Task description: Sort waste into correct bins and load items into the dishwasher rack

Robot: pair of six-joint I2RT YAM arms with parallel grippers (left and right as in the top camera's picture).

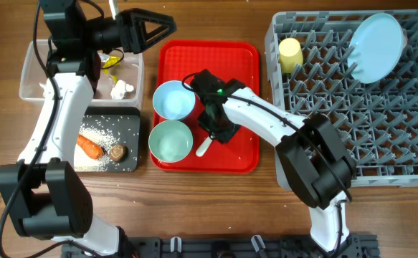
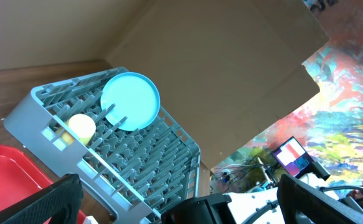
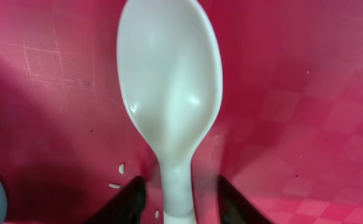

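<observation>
The white plastic spoon [image 3: 169, 93] lies on the red tray [image 1: 241, 79] at frame centre, the right claw [image 3: 182, 188] straddling its handle, fingers apart and not clamped, while the left claw [image 1: 157, 29] gapes wide at upper left.

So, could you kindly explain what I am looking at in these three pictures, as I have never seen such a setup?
These are two robot arms at a wooden table. The wide picture looks down from above; the other two come from a camera on each wrist. On the table are a clear tub, a black tray with a carrot and rice, a red tray with a blue bowl, a mint bowl and a white spoon, and a grey rack holding a yellow cup and a blue plate. The left arm's fingers are open and hold nothing; its camera faces the rack. The right arm's fingers stand either side of the spoon's handle, gaps visible, so nothing is held yet.
</observation>
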